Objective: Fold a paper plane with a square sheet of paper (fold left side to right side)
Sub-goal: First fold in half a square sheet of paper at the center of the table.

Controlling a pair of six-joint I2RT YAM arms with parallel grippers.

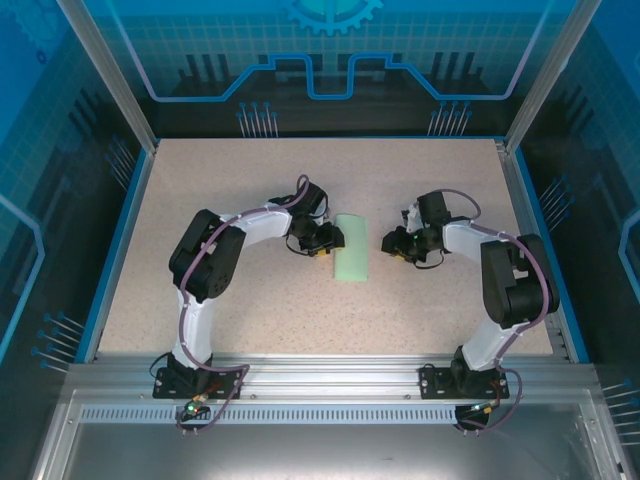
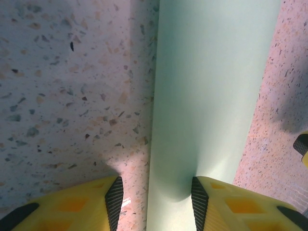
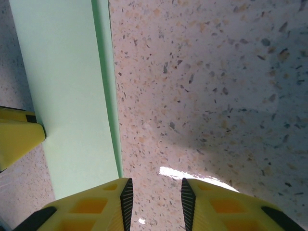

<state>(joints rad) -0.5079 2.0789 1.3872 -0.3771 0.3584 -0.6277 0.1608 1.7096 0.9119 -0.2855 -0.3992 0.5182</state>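
The square sheet of paper (image 1: 352, 248) is pale mint green and lies flat on the table, folded into a narrow upright strip. My left gripper (image 1: 325, 240) sits low at the strip's left edge. In the left wrist view the left gripper (image 2: 156, 204) is open and straddles that edge of the paper (image 2: 211, 86), its right fingertip (image 2: 199, 199) resting on the paper. My right gripper (image 1: 393, 243) is just right of the strip. The right gripper (image 3: 156, 207) stands open over bare table beside the paper's layered edge (image 3: 103, 72). The paper plane is not yet formed.
The speckled beige table (image 1: 250, 310) is bounded by a blue rim (image 1: 112, 250) and transparent walls. Both arms bend inward toward the centre, their bases at the near edge. The left gripper's yellow finger (image 3: 14, 137) shows across the strip in the right wrist view.
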